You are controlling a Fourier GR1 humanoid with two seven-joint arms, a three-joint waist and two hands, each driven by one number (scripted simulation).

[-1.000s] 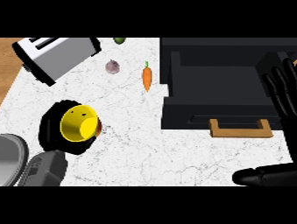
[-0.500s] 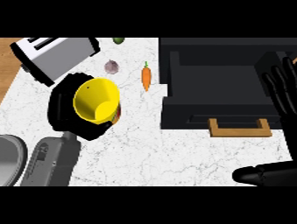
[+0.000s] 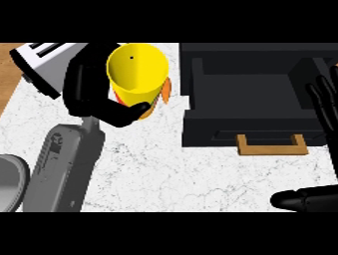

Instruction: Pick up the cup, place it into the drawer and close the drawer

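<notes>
- Fingers and thumb of the left hand [image 3: 97, 94] are curled round the yellow cup [image 3: 136, 72], which is held up off the white marble counter [image 3: 171, 169] with its open mouth facing the view.
- Just behind the cup, on its far side from the left palm, a sliver of orange carrot [image 3: 166, 92] shows.
- To the outer side of the left hand, near its fingertips, sits a white toaster [image 3: 43, 62].
- Right of the cup-holding hand lies the open black drawer [image 3: 256, 89], its wooden handle [image 3: 271, 146] on the near edge.
- At the view's right edge the right hand [image 3: 337, 114] rests beside the drawer, fingers straight and spread, pointing up, holding nothing.
- The left grey forearm [image 3: 61, 169] comes in from the lower edge below the hand.
</notes>
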